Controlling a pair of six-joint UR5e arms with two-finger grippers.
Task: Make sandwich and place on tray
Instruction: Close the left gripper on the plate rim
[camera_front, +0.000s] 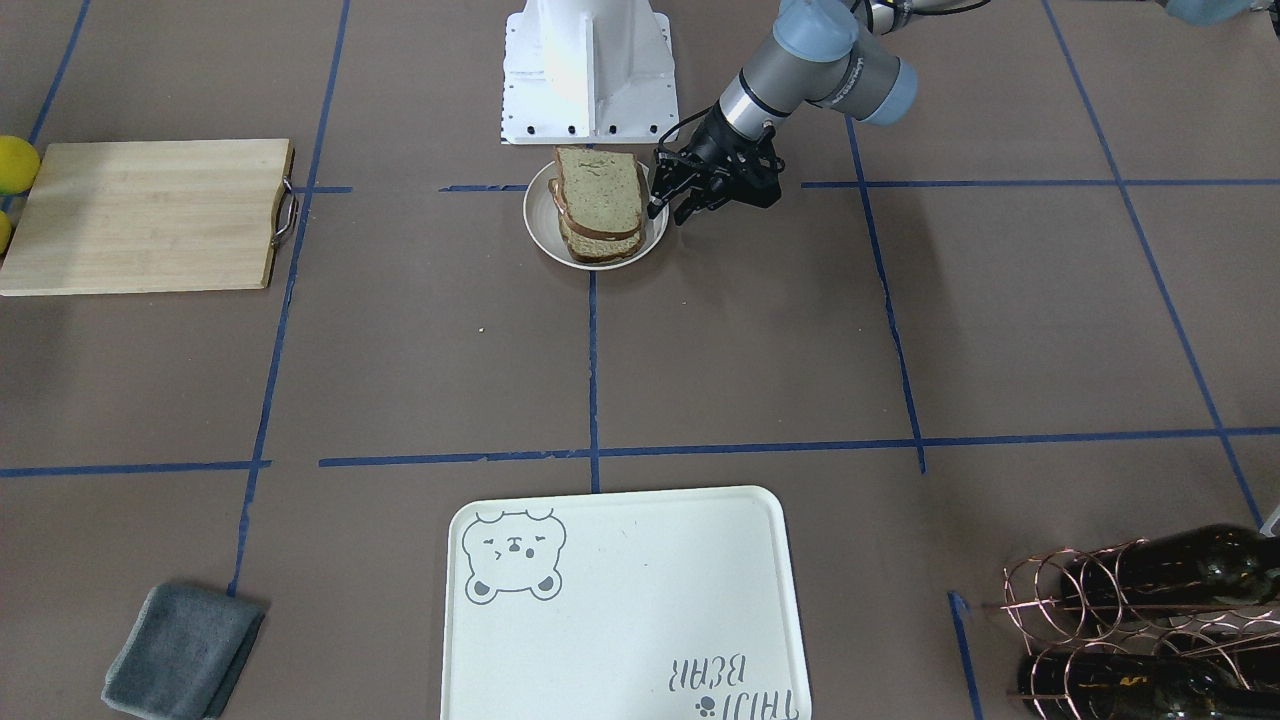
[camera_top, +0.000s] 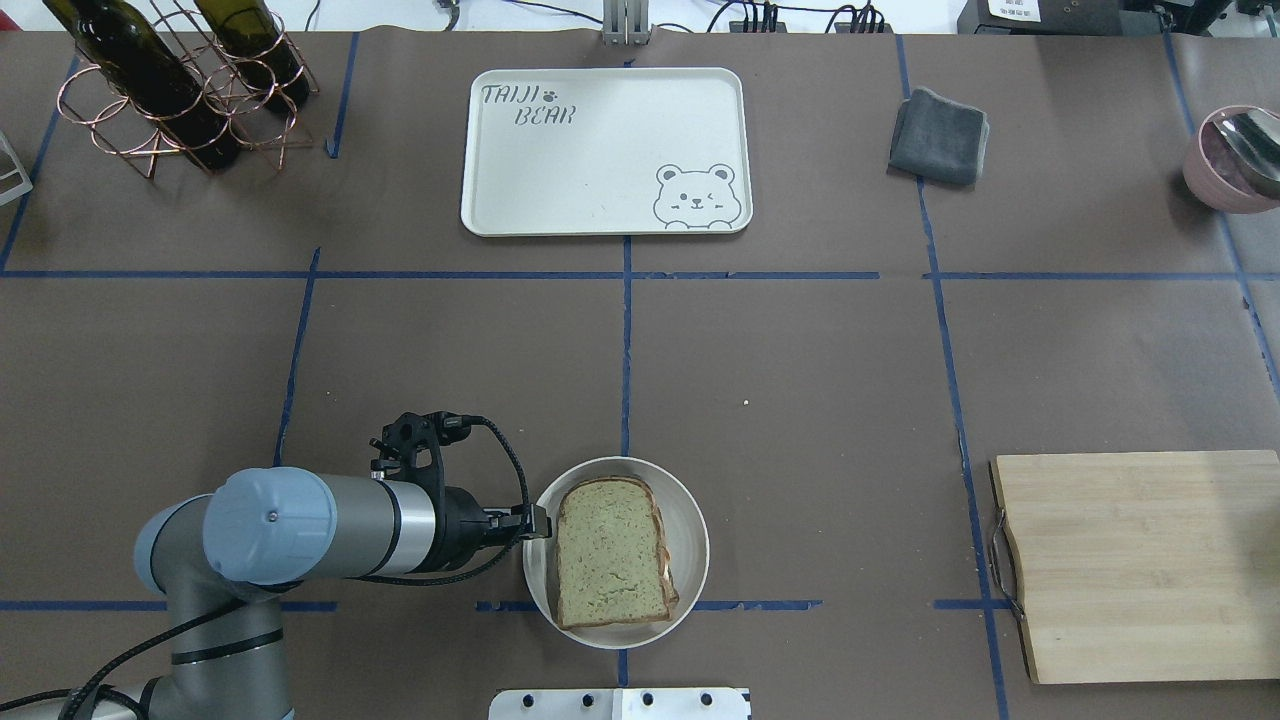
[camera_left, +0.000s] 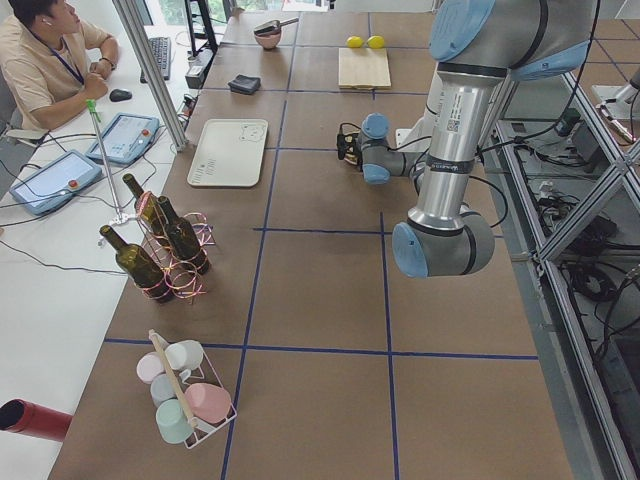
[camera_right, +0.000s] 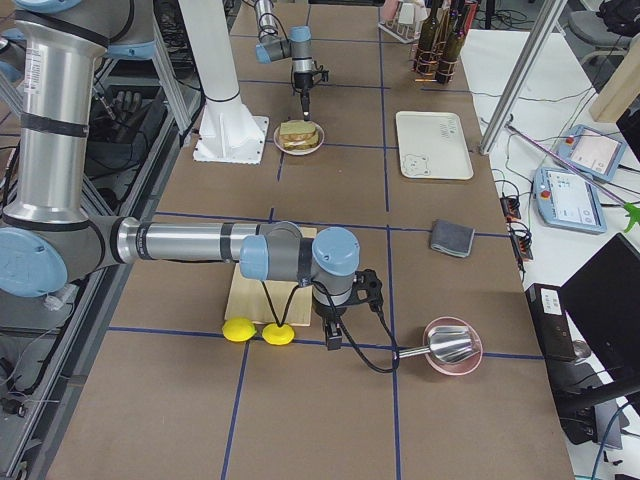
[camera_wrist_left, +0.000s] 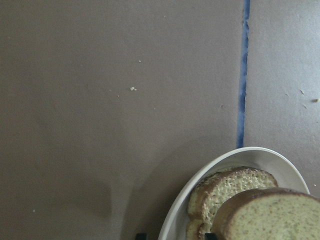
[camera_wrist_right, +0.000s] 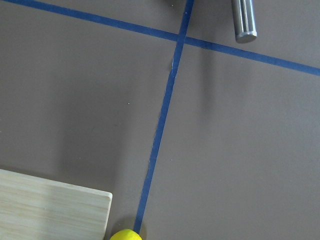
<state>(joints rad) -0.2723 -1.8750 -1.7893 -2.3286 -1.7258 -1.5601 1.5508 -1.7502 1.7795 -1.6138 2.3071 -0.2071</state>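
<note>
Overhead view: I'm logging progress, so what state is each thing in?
Brown-crusted bread sandwich, assembled, slices stacked.
Round whitish bowl, upright, holding the sandwich.
Off-white bear-face tray, nothing on it.
Left gripper, open beside the bowl's rim.
Right gripper, open or shut: cannot tell.
Grey cloth, folded.

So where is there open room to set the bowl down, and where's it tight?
The tray is bare apart from its print. The middle squares between tray and bowl are open too, as is the stretch between bowl and cutting board. Tight: beside the bowl, where the left gripper sits at its rim.
</note>
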